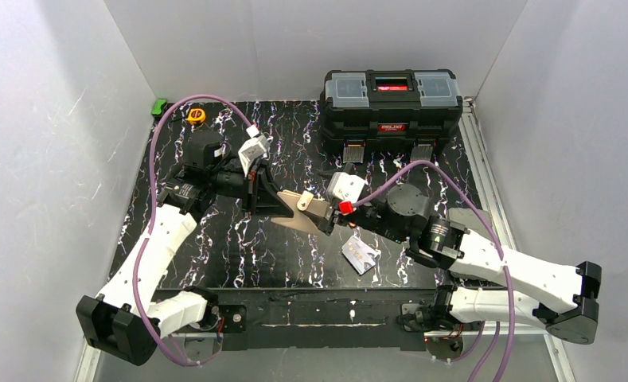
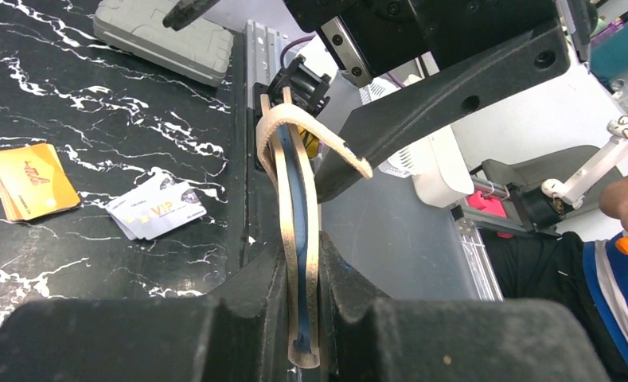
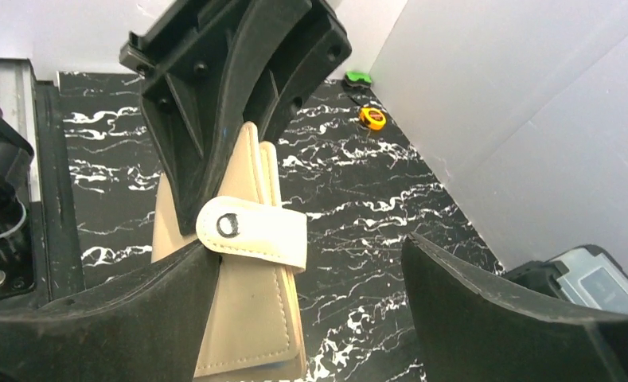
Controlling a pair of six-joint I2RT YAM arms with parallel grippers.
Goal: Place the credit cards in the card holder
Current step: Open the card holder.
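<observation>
**Holder** (image 3: pixel 251 334): cream wallet, held above the table (image 1: pixel 215 247) between the two arms, edge-up, leaves parted at the far end. A blue strip shows between the leaves in the left wrist view, likely the blue card (image 2: pixel 294 207), already seated.

**Left gripper** (image 2: pixel 301 274): clamped tight on the holder's spine end. This grip appears meant to steady the holder in the air so the other arm can work on it.

**Right gripper** (image 3: pixel 310 255): jaws spread wide, nothing held. One finger (image 3: pixel 135 318) lies against the holder beneath the snap tab (image 3: pixel 255 235); the other stands well apart. It seems placed to pry or keep the flap back, exposing a slot.

**Silver card** (image 2: pixel 155 213): flat on the table, near the right arm, not yet loaded.

**Orange card** (image 2: pixel 32 181): flat on the table, just beside the silver card, not yet loaded.

**Toolbox** (image 1: pixel 390 99): black, at the table's far edge, not involved.

**Tape measure** (image 1: pixel 196 115): far left corner, not involved.
</observation>
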